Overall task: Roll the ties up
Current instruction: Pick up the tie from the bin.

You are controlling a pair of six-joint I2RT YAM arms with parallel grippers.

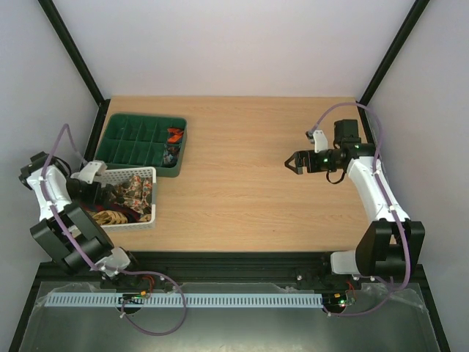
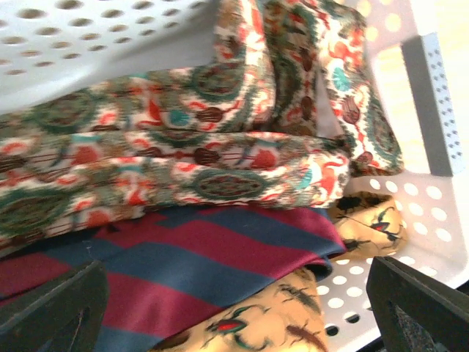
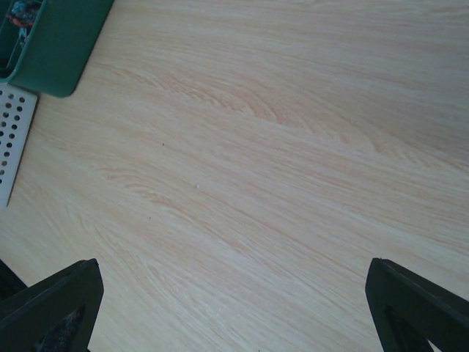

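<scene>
Several ties lie piled in a white perforated basket [image 1: 146,174] at the table's left. In the left wrist view a cream floral tie [image 2: 183,154] lies on top. Below it are a maroon tie with blue stripes [image 2: 183,257] and a gold tie [image 2: 271,326] printed with insects. My left gripper [image 2: 236,293] hangs open just above this pile, touching nothing. An orange-red coil [image 1: 174,133] and a dark coil [image 1: 171,154] sit in the green divided tray [image 1: 110,128]. My right gripper [image 1: 295,163] is open over bare wood at the right, holding nothing.
The green tray [image 3: 62,44] and a corner of the basket [image 3: 13,139] show at the left edge of the right wrist view. Black frame posts run up the back corners. A white perforated rail [image 1: 220,300] lies along the near edge.
</scene>
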